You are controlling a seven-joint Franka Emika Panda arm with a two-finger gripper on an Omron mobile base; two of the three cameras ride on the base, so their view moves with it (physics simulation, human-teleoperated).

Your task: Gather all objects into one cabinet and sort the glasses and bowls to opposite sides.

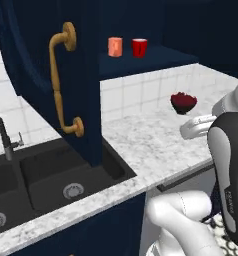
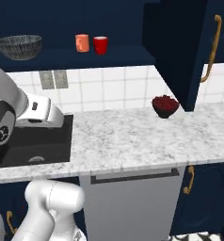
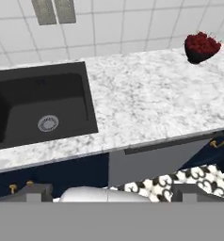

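Cups on the open cabinet shelf [image 2: 71,59], upper centre: salmon-orange cup [image 2: 82,43] beside red cup [image 2: 100,45]; wire-mesh bowl [image 2: 19,46] upper left. Cups look light, rigid, slippery; pinch across the walls. Tool [image 3: 109,193], bottom centre above the desk [image 3: 151,101], gapes released.
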